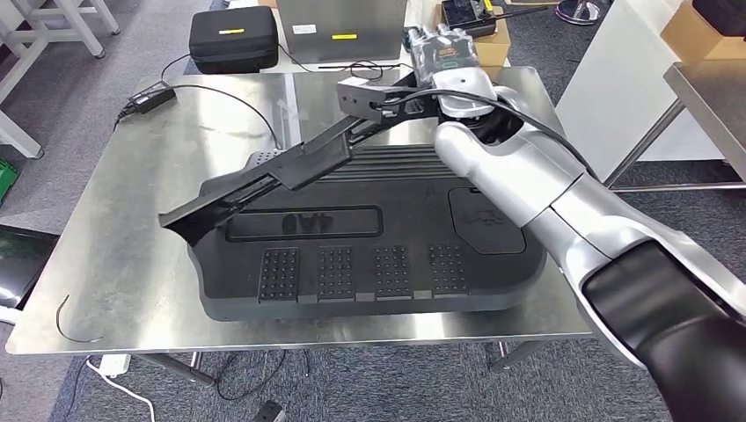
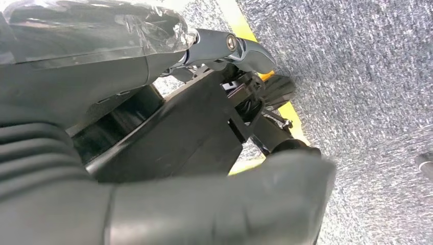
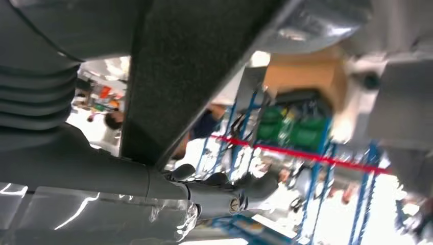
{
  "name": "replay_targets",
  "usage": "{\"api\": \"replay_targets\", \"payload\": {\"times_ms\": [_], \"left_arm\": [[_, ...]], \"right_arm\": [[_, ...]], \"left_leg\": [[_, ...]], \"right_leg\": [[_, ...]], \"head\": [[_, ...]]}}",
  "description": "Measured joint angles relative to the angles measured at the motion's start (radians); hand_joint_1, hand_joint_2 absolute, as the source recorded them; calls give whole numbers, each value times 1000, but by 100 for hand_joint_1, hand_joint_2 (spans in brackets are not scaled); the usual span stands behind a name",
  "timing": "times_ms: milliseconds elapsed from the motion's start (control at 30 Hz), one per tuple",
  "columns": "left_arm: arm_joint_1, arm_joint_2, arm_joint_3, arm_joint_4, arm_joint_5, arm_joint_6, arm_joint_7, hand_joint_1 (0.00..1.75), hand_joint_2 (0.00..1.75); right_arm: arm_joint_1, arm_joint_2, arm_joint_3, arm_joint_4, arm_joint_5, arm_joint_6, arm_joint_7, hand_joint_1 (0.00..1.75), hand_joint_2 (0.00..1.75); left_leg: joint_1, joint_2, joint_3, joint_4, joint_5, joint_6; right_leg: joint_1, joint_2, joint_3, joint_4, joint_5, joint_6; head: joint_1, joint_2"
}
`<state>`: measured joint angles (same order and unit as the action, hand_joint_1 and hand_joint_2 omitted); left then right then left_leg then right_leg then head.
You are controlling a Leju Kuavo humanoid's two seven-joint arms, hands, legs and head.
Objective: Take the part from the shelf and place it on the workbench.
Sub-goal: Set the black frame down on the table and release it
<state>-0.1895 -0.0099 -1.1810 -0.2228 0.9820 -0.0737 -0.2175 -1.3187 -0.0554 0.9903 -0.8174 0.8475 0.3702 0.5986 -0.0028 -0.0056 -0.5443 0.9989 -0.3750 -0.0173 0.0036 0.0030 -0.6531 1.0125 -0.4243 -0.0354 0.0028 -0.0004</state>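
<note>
Right hand (image 1: 444, 66) grips long black part (image 1: 281, 167) at its far end, holding it tilted over big black panel (image 1: 369, 255) on worktop (image 1: 132, 220). Left hand (image 2: 153, 194) fingers: cannot tell.

- Head view looks forward and down from high over the tabletop (image 1: 132, 229).
- Left wrist view sits close, facing carpeted floor (image 2: 367, 76).
- Right wrist view sits close, tilted toward distant blue racks (image 3: 367, 204).

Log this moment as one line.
right hand: grips long black part | part: low end in air past black tray's left edge | tray: on workbench | left hand: hanging, empty
</note>
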Motion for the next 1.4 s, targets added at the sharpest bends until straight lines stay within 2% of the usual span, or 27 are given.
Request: {"api": "replay_targets", "payload": {"times_ms": [267, 467, 933, 1067, 1200, 1267, 1400], "left_arm": [[-1, 0, 0, 0, 2, 0, -3, 0, 0], [-2, 0, 0, 0, 2, 0, -3, 0, 0], [-2, 0, 0, 0, 2, -6, 2, 0, 0], [-2, 0, 0, 0, -1, -6, 1, 0, 175], [-3, 0, -2, 0, -6, -5, -1, 0, 175], [-3, 0, -5, 0, -6, -3, -1, 0, 175], [-3, 0, -12, 0, -6, 0, -1, 0, 175]], "right_arm": [[-28, 31, 28, 56, -39, 27, -14, 0, 0], [-39, 39, 41, 82, -43, 31, -14, 0, 0], [-56, 41, 61, 100, -83, 117, -23, 0, 0], [-66, 41, 70, 100, -95, 128, -9, 0, 0], [-72, 39, 80, 100, -114, 86, 43, 0, 0], [-72, 34, 82, 98, -107, 26, 72, 0, 0], [-69, 19, 75, 97, 2, -64, 85, 0, 0]], "left_leg": [[0, 0, 1, 0, 0, 0], [-1, 0, 1, 0, 0, 0], [-1, 0, 2, 0, 0, 0], [-1, 0, 2, 0, 0, 0], [-2, 0, 3, 0, 0, 0], [-2, 0, 3, 0, 0, 0], [-4, 0, 4, 0, 0, 0]], "right_leg": [[0, 0, 1, 0, 0, 0], [-1, 0, 1, 0, 0, 0], [-1, 0, 2, 0, 0, 0], [-1, 0, 2, 0, 0, 0], [-1, 0, 3, 0, 0, 0], [-1, 0, 3, 0, 0, 0], [0, 0, 3, 0, 0, 0]], "head": [[0, 0], [1, 0], [0, 0], [1, 0], [1, 0], [1, 0], [1, 0]]}}
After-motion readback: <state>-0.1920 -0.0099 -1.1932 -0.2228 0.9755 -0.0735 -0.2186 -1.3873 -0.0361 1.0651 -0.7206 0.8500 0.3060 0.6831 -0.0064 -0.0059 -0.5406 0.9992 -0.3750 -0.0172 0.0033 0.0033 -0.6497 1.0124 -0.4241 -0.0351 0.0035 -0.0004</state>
